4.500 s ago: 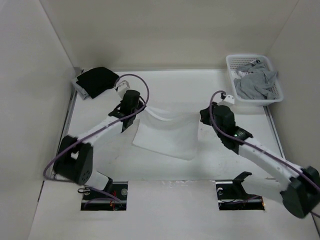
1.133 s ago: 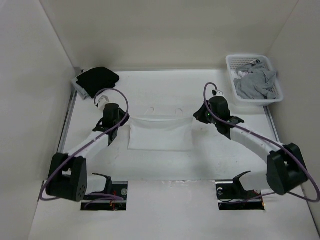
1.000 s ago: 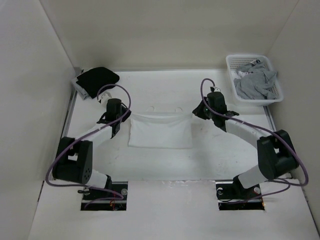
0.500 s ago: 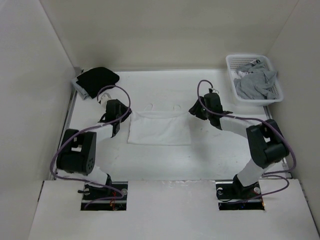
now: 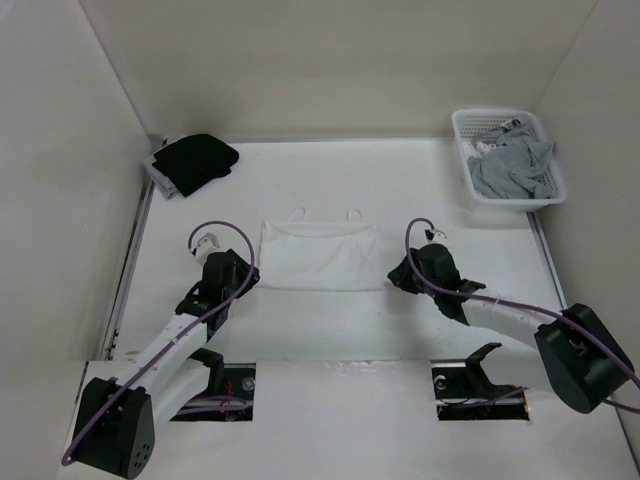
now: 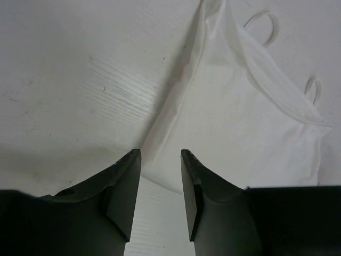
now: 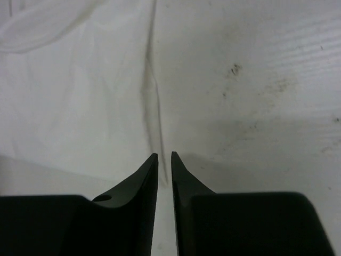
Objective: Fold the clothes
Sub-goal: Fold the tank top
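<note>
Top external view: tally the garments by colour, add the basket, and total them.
White thin-fabric tank top with two narrow straps: 1
Black fabric garment: 1
Grey crumpled garment: 1
Grey folded garment: 1
White plastic mesh basket: 1
Total: 5
</note>
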`<state>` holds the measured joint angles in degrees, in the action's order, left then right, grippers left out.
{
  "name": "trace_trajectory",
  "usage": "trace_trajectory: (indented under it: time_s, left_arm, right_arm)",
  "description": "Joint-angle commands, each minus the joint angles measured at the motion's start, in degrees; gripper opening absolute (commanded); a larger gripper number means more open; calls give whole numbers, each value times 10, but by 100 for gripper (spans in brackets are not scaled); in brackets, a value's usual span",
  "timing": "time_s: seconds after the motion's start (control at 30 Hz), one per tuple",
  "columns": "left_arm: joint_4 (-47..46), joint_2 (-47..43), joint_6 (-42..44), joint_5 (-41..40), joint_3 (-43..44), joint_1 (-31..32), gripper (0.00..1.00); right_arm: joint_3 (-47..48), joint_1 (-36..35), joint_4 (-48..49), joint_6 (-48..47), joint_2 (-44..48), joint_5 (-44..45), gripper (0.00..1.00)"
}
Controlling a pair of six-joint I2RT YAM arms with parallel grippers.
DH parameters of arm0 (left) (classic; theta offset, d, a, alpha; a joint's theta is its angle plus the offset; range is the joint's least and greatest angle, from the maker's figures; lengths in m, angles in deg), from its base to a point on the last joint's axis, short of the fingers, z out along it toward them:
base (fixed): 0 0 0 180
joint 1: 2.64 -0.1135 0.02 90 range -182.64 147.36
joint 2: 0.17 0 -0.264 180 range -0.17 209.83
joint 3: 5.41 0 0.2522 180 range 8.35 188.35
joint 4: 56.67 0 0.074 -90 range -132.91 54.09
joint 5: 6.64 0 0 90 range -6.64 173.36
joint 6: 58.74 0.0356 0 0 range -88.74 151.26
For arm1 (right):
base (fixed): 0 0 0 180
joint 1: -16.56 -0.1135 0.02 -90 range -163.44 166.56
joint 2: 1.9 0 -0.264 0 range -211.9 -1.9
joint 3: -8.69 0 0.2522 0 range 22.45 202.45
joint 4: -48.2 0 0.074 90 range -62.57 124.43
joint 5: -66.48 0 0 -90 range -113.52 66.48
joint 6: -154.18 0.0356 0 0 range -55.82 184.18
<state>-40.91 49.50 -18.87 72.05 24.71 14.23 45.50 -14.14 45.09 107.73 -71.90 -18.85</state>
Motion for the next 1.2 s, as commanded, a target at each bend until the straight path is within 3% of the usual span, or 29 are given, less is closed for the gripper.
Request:
trace_trajectory:
  time_s: [0.0, 0.07, 0.2, 0.83, 0.93, 1.03, 1.17]
  left_arm:
    - [49, 2, -1, 13, -2, 7, 35]
    - [42, 24, -3, 16, -5, 8, 35]
    - [11, 74, -7, 21, -10, 18, 34]
    - [-11, 109, -15, 1, -16, 21, 15]
    - [-19, 105, -14, 2, -21, 17, 13]
    - [-21, 100, -14, 2, -25, 17, 12]
    - [-23, 102, -13, 6, -25, 15, 12]
  right_arm:
    - [-20, -12, 23, 32, 27, 12, 25]
    - [-28, -14, 21, 41, 30, 13, 33]
    - [-33, -14, 23, 51, 17, 8, 37]
    - [-27, -34, 47, 74, -38, -34, 37]
    - [-21, -34, 47, 74, -44, -45, 33]
    - [-42, -34, 38, 85, 0, -13, 33]
    - [-59, -52, 8, 90, 87, 22, 42]
